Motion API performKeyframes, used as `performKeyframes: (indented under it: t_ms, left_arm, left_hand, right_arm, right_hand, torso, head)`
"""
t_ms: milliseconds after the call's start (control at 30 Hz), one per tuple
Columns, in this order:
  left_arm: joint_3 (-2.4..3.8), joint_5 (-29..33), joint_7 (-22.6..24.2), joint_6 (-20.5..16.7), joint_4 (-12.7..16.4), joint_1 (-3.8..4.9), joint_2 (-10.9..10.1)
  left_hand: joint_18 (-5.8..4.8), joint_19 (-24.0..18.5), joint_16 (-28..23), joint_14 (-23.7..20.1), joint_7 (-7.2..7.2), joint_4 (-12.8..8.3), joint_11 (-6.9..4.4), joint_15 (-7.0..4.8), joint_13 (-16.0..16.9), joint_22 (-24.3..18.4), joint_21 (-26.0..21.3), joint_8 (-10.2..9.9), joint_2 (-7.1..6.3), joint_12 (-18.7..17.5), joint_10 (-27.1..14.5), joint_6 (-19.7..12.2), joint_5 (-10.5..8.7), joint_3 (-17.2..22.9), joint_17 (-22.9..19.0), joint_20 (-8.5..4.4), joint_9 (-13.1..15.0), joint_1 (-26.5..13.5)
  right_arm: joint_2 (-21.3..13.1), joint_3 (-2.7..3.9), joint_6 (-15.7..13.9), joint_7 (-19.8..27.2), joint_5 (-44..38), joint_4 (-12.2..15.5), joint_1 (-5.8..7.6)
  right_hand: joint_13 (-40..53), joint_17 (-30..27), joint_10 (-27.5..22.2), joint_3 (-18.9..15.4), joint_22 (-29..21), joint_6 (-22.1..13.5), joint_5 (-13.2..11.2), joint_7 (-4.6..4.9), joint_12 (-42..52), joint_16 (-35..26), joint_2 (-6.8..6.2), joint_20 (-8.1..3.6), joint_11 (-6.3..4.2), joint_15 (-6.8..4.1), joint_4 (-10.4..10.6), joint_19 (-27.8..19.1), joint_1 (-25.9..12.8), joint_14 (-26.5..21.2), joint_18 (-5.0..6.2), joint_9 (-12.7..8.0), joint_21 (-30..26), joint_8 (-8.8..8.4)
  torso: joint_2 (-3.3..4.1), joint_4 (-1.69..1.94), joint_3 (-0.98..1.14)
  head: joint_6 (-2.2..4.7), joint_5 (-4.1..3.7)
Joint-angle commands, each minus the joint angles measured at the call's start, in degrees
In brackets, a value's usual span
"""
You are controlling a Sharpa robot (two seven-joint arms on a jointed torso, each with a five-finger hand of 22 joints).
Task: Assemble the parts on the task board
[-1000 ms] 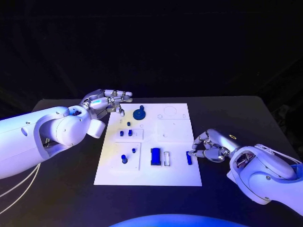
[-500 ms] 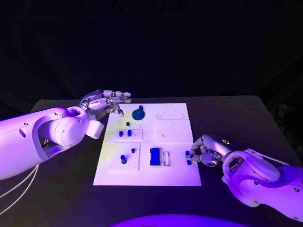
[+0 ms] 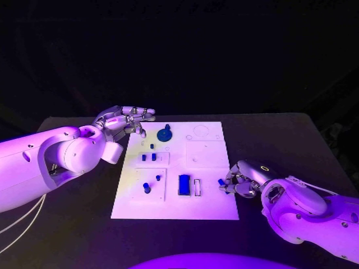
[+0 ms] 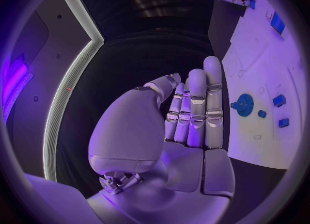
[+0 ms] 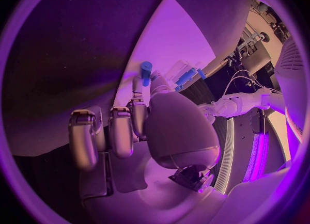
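At the near right edge of the white task board (image 3: pixel 203 168), the right hand (image 3: pixel 243 180) pinches a small blue peg (image 3: pixel 222 183). At the board's far left corner, the left hand (image 3: pixel 124 120) holds nothing, fingers loosely apart, near the blue gear (image 3: pixel 164 134).

Flat white rectangular task board (image 3: pixel 208 207): marked with outlined circles and rectangles. Round blue gear-shaped part (image 3: pixel 164 134) near board's far edge: solid blue. Dark blue rectangular block part (image 3: pixel 183 184) near board's near edge: deeper blue. Small blue peg part (image 5: pixel 146 72) at right hand's fingertips: blue. Matte black table (image 3: pixel 82 224): uniform. Silver left hand (image 3: pixel 124 120), silver right hand (image 3: pixel 243 179): metallic, on glossy white arms.
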Motion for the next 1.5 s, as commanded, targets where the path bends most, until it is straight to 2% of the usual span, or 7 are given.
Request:
performKeyframes:
  t_ms: [33,200,533,833,1033,1267,1500]
  left_arm:
    - [0.02,0.2,0.1,1.0,0.2,0.02,0.0]
    - [0.02,0.2,-0.1,1.0,0.2,0.02,-0.1]
    - [0.02,0.2,-0.3,1.0,0.3,0.02,-0.1]
    - [0.02,0.2,-0.5,0.9,0.2,0.02,-0.1]
    - [0.02,0.2,-0.5,0.9,0.2,0.02,0.0]
    - [0.02,0.2,-0.5,0.8,0.1,0.01,0.1]
    - [0.02,0.2,-0.6,0.8,0.1,0.01,0.2]
  left_hand:
    - [0.62,-0.5,0.2,-0.3,0.00,0.2,-0.05,-0.03,-0.1,0.1,0.2,0.2,0.22,0.3,-0.5,-0.3,0.17,0.0,-0.1,0.00,-0.1,-0.5]
    - [0.62,-0.5,0.2,-0.3,0.00,0.2,-0.05,-0.03,-0.1,0.1,0.2,0.2,0.22,0.3,-0.5,-0.3,0.17,0.0,-0.1,0.00,-0.1,-0.5]
    - [0.62,-0.5,0.2,-0.3,0.00,0.2,-0.05,-0.02,-0.1,0.1,0.3,0.2,0.25,0.3,-0.5,-0.3,0.18,0.0,-0.1,0.00,-0.1,-0.5]
    - [0.63,-0.6,0.3,-0.3,-0.01,0.2,-0.05,-0.03,-0.1,0.2,0.3,0.3,0.28,0.3,-0.5,-0.3,0.19,0.0,-0.1,0.01,-0.1,-0.5]
    - [0.63,-0.6,0.3,-0.3,-0.02,0.2,-0.05,-0.03,-0.1,0.2,0.4,0.3,0.31,0.3,-0.5,-0.3,0.21,0.1,-0.1,0.01,-0.1,-0.5]
    - [0.64,-0.7,0.3,-0.3,-0.02,0.2,-0.06,-0.03,-0.1,0.3,0.4,0.3,0.35,0.3,-0.6,-0.3,0.22,0.1,-0.1,0.01,-0.1,-0.4]
    - [0.64,-0.7,0.3,-0.3,-0.02,0.2,-0.06,-0.03,-0.1,0.3,0.4,0.3,0.35,0.3,-0.6,-0.3,0.22,0.1,-0.1,0.01,-0.1,-0.4]
  right_arm:
    - [0.5,-0.13,3.0,-1.0,-1.9,-0.3,-0.57]
    - [1.3,-0.13,4.6,-1.1,-3.5,-0.7,-1.10]
    - [2.1,-0.15,10.8,-1.7,-13.1,-1.6,-1.39]
    - [2.5,-0.16,13.9,-1.8,-17.3,-1.5,-1.41]
    - [2.4,-0.15,9.4,-2.1,-14.4,-1.0,-1.41]
    - [2.1,-0.05,2.5,-2.0,-5.8,0.6,-1.01]
    - [2.5,0.07,-2.6,-1.8,2.6,1.5,0.19]
  right_hand:
    - [-6.4,6.2,0.3,-0.1,15.1,0.4,-0.4,-0.15,-0.2,-0.2,-0.25,-0.10,-0.63,-0.51,0.5,5.9,-0.7,4.3,-0.38,-0.1,0.3,0.05]
    - [-6.5,6.3,0.2,-0.2,15.1,0.4,-0.8,-0.21,-0.3,-0.2,-0.97,-0.13,-0.67,-0.53,0.5,5.9,-0.6,4.3,-0.38,0.1,0.3,0.11]
    - [-7.3,5.7,-0.8,0.9,15.1,-0.6,-1.6,0.18,-2.1,-0.6,-3.54,-0.07,-0.41,-0.38,-2.5,5.9,3.7,4.1,-0.38,0.3,0.3,-0.30]
    - [-7.6,6.4,-1.4,3.8,15.1,-0.6,0.9,0.35,-2.8,-0.3,-3.88,0.05,-0.33,-0.25,-5.0,5.9,7.8,4.2,-0.38,0.1,0.3,-0.60]
    - [-7.2,7.1,-0.9,8.5,15.1,0.4,9.3,-0.48,-2.0,0.1,-2.33,-0.34,-1.05,-0.81,-5.5,5.9,9.3,4.4,-0.38,0.2,0.3,-0.32]
    - [-7.1,7.9,-0.2,13.3,15.1,0.2,13.2,-0.69,-1.6,0.5,-3.28,-0.64,-1.29,-1.02,-5.5,5.9,7.8,4.5,-0.38,1.4,0.3,0.64]
    - [-7.1,8.0,0.1,18.4,15.1,-0.4,14.2,-0.66,-1.5,0.6,-4.86,-0.68,-1.24,-1.04,-5.6,5.9,5.5,4.6,-0.38,2.9,0.3,1.63]
  torso:
    - [-0.03,-0.02,0.00]
    - [0.00,-0.02,0.02]
    - [-0.06,-0.02,-0.05]
    - [-0.08,0.01,-0.05]
    - [-0.09,-0.03,0.00]
    - [-0.10,0.00,-0.05]
    - [-0.05,0.04,-0.04]
  head:
    - [-0.10,0.12]
    - [-0.18,0.08]
    - [-0.38,0.01]
    - [-0.54,-0.14]
    - [-0.45,0.03]
    - [-0.36,-0.01]
    - [-0.22,0.05]
